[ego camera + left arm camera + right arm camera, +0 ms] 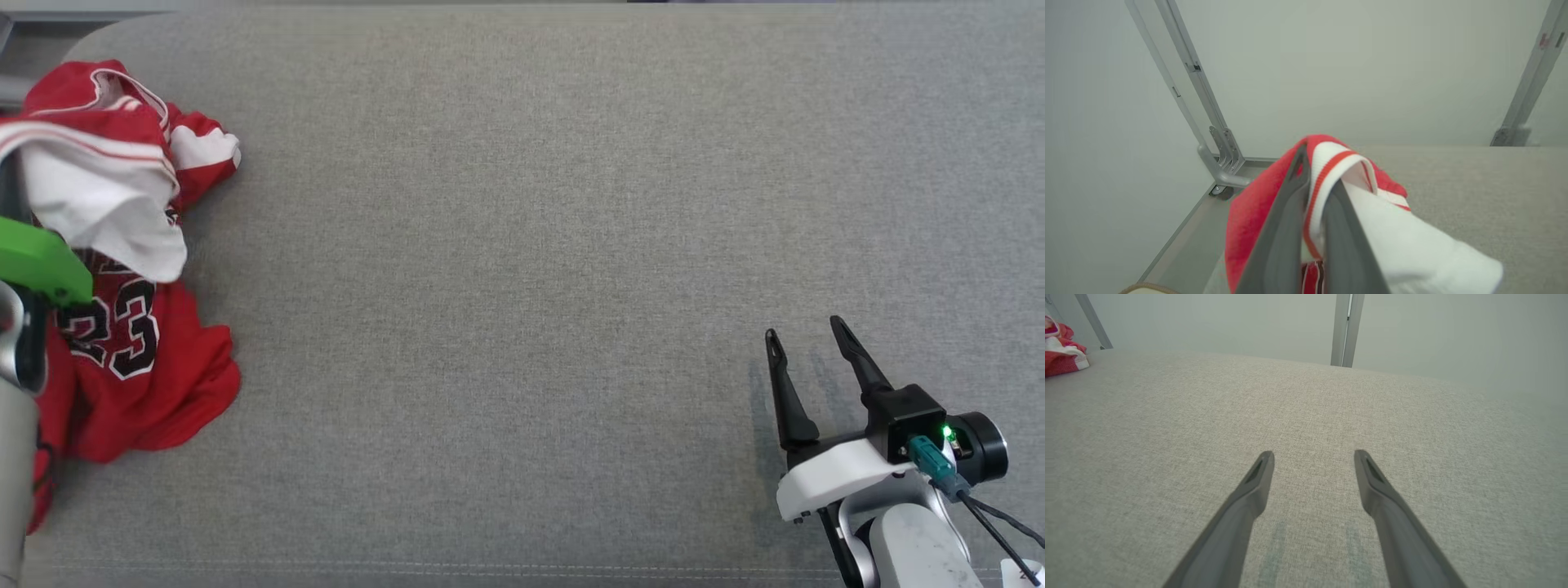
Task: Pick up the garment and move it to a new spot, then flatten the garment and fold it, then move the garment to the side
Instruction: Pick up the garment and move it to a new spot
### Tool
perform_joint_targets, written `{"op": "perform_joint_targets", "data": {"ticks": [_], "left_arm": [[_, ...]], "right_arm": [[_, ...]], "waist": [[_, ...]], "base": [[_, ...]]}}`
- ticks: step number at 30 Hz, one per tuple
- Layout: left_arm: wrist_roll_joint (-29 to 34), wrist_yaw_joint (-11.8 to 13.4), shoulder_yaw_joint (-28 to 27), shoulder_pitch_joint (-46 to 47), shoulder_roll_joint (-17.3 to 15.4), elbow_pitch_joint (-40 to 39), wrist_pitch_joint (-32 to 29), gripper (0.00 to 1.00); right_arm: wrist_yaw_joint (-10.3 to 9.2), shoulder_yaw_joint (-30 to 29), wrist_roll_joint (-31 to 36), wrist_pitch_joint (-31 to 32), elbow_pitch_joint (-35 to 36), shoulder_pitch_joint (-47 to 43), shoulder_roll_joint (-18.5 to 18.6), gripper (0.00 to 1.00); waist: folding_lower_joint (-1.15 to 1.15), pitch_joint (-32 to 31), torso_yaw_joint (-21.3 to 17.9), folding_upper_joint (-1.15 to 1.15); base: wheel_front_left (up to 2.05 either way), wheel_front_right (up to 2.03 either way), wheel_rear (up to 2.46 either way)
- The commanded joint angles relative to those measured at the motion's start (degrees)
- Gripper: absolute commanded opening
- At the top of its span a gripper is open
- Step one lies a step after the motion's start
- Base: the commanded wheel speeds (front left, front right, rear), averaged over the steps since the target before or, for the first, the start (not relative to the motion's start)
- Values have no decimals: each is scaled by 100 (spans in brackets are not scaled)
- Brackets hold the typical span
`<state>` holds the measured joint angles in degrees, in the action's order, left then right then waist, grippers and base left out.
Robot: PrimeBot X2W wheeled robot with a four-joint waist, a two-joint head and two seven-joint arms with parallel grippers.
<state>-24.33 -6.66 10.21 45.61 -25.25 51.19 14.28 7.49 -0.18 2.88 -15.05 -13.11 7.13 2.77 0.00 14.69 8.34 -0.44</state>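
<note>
Grey cloth covers the table (522,245). Close by on the right, the right gripper (804,328) sits wide open and holds nothing. Over at the left edge lies the jersey (147,376), red and white and all bunched up. The left gripper (1316,175) is pinched tight on its stripy white trim. I think the jersey is soft, light and floppy, so it will droop. That thick trim looks like a good place to hold.

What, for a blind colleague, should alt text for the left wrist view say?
The left gripper is shut on the white, red-striped trim of a red jersey, over a grey fabric surface; a metal frame post stands behind.
</note>
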Motion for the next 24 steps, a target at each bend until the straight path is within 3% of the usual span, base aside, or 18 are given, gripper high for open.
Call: {"op": "perform_joint_targets", "data": {"ticks": [1,8,11,18,24], "left_arm": [[-18,-28,-4,132,-66,-83,24,0],[-419,-79,189,575,-299,-1882,-849,0],[-694,-80,260,553,-247,-2739,-1326,0],[-1270,121,506,225,193,-4566,-2344,0],[-1671,447,761,19,678,-5550,-2893,0]], "right_arm": [[0,11,-65,-20,-11,-58,20,100],[0,147,-426,-20,-38,-203,20,100],[0,197,-529,-20,-56,-248,19,100],[0,200,-684,-20,-50,-337,18,100],[0,185,-752,-20,-31,-358,19,100]], "waist": [[0,-165,-84,44],[0,-560,-588,44],[0,-681,-852,44],[0,-814,-1509,44],[0,-792,-2044,44]], "base": [[0,0,0],[0,0,0],[0,0,0],[0,0,0],[0,0,0]]}}
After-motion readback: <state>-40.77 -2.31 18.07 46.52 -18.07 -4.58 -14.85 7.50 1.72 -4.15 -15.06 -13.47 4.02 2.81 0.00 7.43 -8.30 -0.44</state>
